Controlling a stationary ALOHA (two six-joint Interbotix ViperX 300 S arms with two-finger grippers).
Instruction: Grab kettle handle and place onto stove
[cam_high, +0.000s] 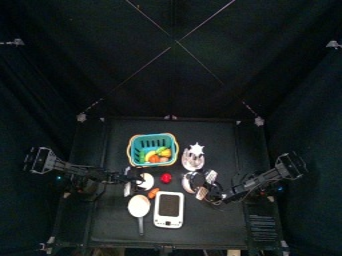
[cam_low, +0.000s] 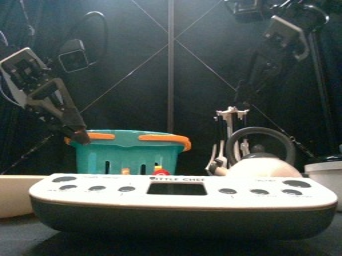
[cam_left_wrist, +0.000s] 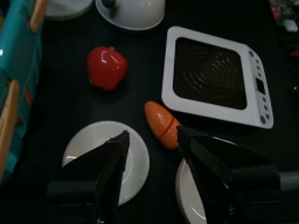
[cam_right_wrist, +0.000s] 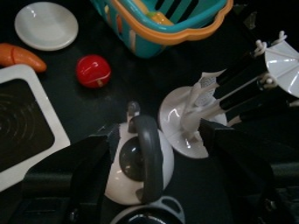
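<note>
Kettle (cam_right_wrist: 140, 166) right of white stove (cam_high: 168, 208), right gripper (cam_right_wrist: 146, 179) wide open astride kettle handle, not clamped, left gripper (cam_left_wrist: 158, 162) open, empty, teal basket (cam_high: 154, 150) far.

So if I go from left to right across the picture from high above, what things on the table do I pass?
Left gripper → beige round spoon-like thing → small red fruit → white stove → kettle → right gripper. The teal basket and the star-shaped disc sit farther back, basket left of disc.
</note>
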